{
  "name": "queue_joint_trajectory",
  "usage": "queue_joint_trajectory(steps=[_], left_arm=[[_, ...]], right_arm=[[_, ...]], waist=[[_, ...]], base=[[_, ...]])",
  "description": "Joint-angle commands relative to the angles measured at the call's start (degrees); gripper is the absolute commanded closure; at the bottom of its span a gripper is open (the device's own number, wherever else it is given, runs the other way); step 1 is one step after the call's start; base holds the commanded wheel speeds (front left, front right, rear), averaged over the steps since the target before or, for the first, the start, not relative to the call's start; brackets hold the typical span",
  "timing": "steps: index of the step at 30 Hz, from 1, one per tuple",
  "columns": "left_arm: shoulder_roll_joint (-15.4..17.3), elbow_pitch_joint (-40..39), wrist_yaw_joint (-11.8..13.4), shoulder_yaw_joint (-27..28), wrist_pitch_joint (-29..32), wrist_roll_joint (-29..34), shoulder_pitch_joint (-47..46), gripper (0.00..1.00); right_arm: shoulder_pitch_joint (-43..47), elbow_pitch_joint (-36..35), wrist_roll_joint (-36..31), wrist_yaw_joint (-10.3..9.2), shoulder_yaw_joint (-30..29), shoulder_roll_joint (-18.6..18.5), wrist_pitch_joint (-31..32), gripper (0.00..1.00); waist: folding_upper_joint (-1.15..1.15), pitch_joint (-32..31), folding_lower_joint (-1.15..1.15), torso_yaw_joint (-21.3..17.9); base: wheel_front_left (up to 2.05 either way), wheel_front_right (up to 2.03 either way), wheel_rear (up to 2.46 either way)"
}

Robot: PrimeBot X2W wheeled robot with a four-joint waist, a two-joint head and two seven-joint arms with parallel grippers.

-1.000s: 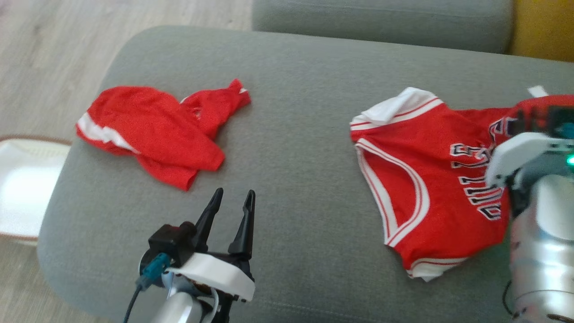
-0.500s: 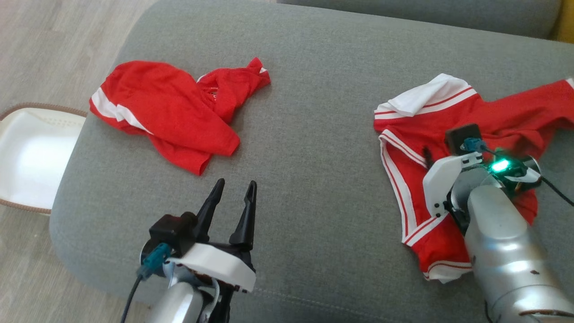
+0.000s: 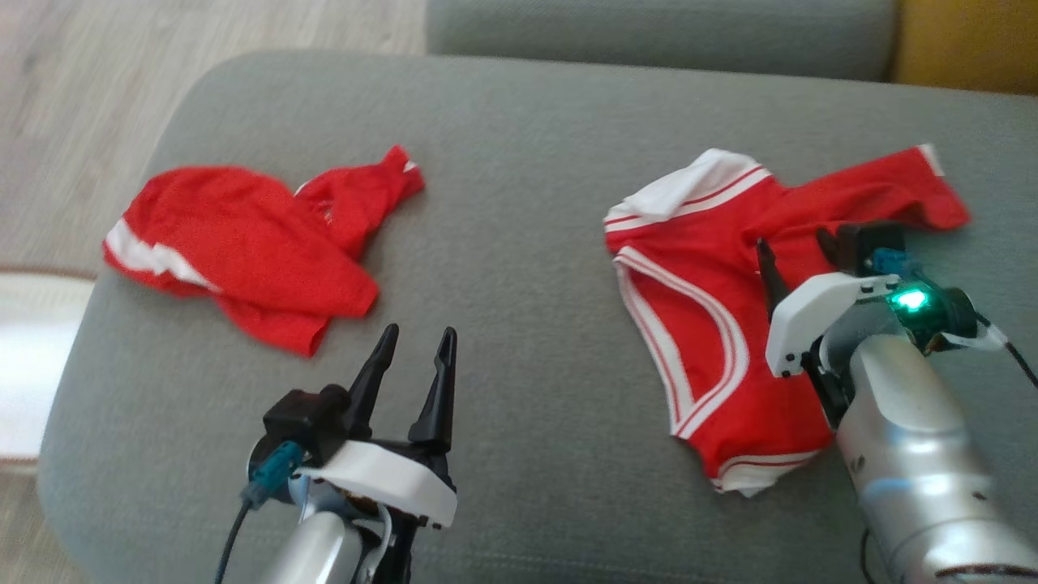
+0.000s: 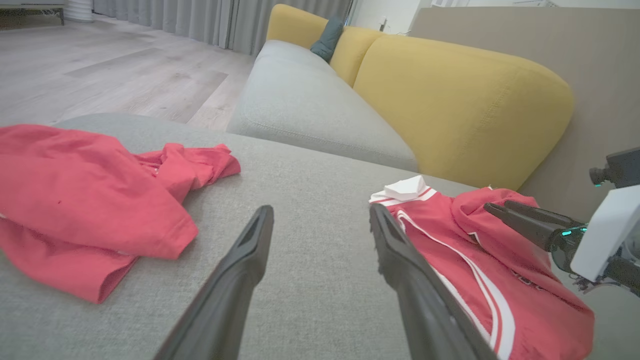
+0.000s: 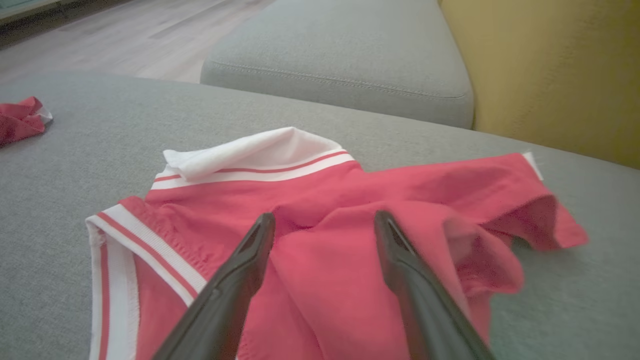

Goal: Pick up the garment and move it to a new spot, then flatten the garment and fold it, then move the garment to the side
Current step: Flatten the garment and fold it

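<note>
Off the left edge, down on the pale wooden floor (image 3: 73,73), sits a white tub with a brown rim (image 3: 24,357), too blurred to say more about. On the left part of the grey sofa seat (image 3: 527,243) lies a crumpled red garment (image 3: 243,251) with a white stripe along its left end, bunched into soft folds, one twisted end pointing towards the far side.

Just nearer than that heap hangs the left end effector (image 3: 420,332), its two dark fingers spread apart with nothing between them, above bare cushion. It touches neither piece of clothing.

A wide stretch of bare cushion separates it from the red jersey (image 3: 705,341), which lies on the right part of the same seat, well apart from the crumpled garment. The jersey is rumpled rather than flat. A white band with red stripes is flipped up at its far left corner, a white-and-red trimmed neckline curves along its left side, and one red flap stretches away to the far right, ending in a white edge.

The right end effector (image 3: 792,241) is over the middle of the jersey, fingers spread wide with a raised fold of red cloth lying below and between them. It pinches nothing, and I cannot tell whether the tips touch the fabric. A green light glows on its wrist.

Beyond the seat is a second grey cushion (image 3: 649,32), and at the far right the yellow sofa back (image 3: 965,45).
</note>
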Motion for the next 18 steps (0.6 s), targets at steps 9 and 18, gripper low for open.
queue_joint_trajectory(steps=[9, 18], left_arm=[[-0.06, -4.10, 1.25, 2.27, -0.33, -0.69, 0.04, 0.00], [-0.06, -4.03, 1.69, -0.27, -0.33, -2.67, 1.17, 0.00]], right_arm=[[7.55, -12.92, 4.89, -0.05, -1.47, 0.28, -1.54, 0.00], [22.07, -31.38, 12.29, -0.05, -3.16, 0.28, 0.53, 0.00]], waist=[[0.00, -5.32, 0.00, -6.93], [0.00, -5.56, 0.00, -10.30]], base=[[0.00, 0.00, 0.00], [0.00, 0.00, 0.00]])
